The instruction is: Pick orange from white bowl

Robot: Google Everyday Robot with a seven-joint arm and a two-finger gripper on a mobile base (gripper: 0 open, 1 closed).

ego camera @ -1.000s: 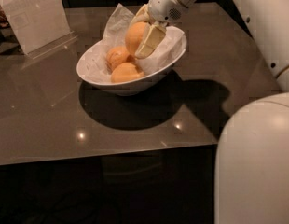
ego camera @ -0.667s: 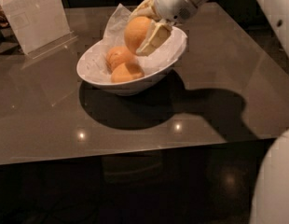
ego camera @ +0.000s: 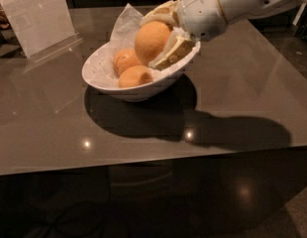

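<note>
Item held: large, round, smooth-skinned pale orange (ego camera: 152,41), the biggest of three fruits, sitting between the two fingers, above the other fruit and about level with the rim
Gripper: cream-coloured two-finger gripper (ego camera: 149,42), reaching in from the upper right over the far side of the bowl; closed around the orange, one finger (ego camera: 161,15) over its top and the other under its lower right flank
Arm: white, rounded robot arm (ego camera: 232,1), entering from the top right corner
Container: wide, shallow, oval white bowl (ego camera: 101,81) of ceramic with a slanted rim, standing on the table
Lining: crumpled white paper (ego camera: 124,24), rising above the back rim just beside the upper finger
Remaining fruit: two smaller oranges (ego camera: 125,59), touching each other in the bowl below and left of the held one
Surface: dark, glossy brown table (ego camera: 232,93), reflecting ceiling lights
Other: clear plastic sign holder (ego camera: 37,19), well apart at the upper left
Step, as judged: grip made, lift out of the bowl in hand
Risk 1: the smooth round skin could roll out between the fingers if the hold is off-centre, dropping the fruit onto the smaller ones
Risk 2: the lower finger lies close to the right rim; catching it on the way up could tip or drag the bowl
Risk 3: the paper could snag on the upper finger and come up with it
</note>
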